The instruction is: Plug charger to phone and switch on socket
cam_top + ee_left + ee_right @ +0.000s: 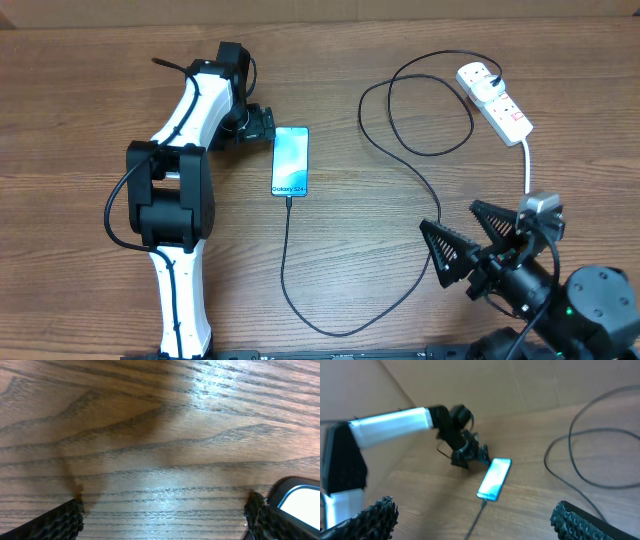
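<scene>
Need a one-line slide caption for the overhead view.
The charger reaches the phone's bottom edge; left gripper open beside it, right gripper open short of the socket.

1. The left arm (176, 300), just beside the phone (290, 161), has glossy white shells between bulky black joint housings.
2. A thin black cable (186, 112) runs along its white shells.
3. The right arm (560, 295), well apart from the phone, is black with a small green light (570, 310).
4. Its fingers (448, 252) are black, triangular and ribbed, beside a grey camera block (540, 205).
</scene>
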Controlling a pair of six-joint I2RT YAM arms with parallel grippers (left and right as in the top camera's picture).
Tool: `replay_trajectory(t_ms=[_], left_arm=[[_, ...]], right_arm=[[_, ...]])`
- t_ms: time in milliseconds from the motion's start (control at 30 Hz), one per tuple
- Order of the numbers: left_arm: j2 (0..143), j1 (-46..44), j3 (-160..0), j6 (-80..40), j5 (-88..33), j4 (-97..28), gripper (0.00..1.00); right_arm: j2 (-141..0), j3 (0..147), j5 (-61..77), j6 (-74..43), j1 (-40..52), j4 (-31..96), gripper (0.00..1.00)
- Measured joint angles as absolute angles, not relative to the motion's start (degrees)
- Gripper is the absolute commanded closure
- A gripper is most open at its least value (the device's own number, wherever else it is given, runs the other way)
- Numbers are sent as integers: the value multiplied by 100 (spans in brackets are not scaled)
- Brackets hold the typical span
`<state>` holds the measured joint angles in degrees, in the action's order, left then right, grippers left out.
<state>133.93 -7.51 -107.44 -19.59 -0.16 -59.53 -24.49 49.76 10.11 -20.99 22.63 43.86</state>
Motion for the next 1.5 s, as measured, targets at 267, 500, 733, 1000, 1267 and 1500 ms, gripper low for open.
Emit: replay_trajectory(t_ms=[267,500,733,1000,1267,1500], left_arm=[[13393,-751,-10744,-1959,-14,-5951,0],[13393,-751,-10744,-1959,-14,-5951,0],[13393,-751,-10744,-1959,-14,-5951,0],[13393,-751,-10744,-1959,-16,-5951,0],[13393,-751,-10744,-1959,-14,-5951,0],[13393,-751,-10744,-1957,-14,-5951,0]], right_arm=[[-1627,4093,1013,-2099,2263,4073,0],[-1109,3682,1020,-2097,2263,3948,0],[-425,3280,1024,-2097,2263,3903,0],[-84,3074,1022,-2097,2263,3887,0],[-84,3028,1026,-2097,2263,3496,0],[-172,3028,1009,-2099,2263,3114,0]])
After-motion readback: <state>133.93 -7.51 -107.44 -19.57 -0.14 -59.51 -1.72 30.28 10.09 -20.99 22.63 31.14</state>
